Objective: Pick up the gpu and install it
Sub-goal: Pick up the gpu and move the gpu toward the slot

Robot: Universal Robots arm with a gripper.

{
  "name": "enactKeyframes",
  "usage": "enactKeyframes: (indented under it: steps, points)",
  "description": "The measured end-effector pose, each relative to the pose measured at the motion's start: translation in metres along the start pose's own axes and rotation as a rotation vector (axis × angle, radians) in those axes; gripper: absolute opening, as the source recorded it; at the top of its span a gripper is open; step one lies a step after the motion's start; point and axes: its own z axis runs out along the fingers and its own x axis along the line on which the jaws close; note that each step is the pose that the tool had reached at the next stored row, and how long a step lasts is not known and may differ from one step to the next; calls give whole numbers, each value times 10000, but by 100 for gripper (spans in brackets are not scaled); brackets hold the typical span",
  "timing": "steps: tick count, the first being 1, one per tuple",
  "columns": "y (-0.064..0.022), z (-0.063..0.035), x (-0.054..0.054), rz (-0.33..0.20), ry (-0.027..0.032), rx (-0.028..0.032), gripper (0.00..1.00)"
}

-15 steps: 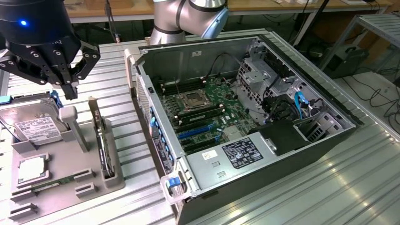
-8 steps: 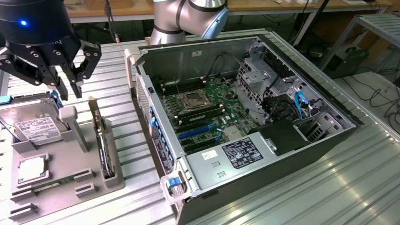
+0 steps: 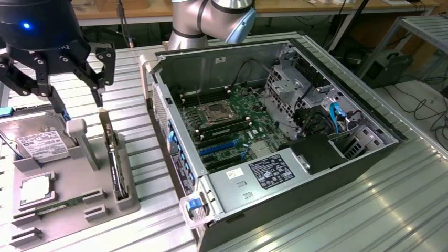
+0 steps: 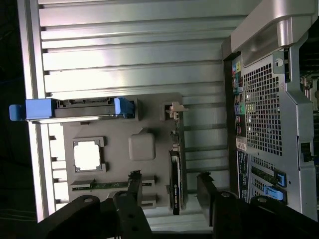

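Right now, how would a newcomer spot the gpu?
Find the grey tray beside the open black computer case. Along the tray's side nearest the case, the gpu stands on edge in a slot. It is a thin dark card, unlike the blue-ended silver hard drive and the flat square processor.

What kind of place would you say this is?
Probably a robotics lab bench for PC assembly: a robot arm, an open computer case and a tray of parts on a metal table.
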Motion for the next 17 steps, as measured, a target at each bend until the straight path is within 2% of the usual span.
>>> enactKeyframes:
  steps: [2, 4, 5, 17]
  points:
    - [0, 0, 0, 0, 0, 0, 66]
    - [0, 0, 0, 0, 1, 1, 66]
    - [-1, 0, 0, 0, 1, 4, 72]
    - [-1, 24, -5, -158, 5, 0, 72]
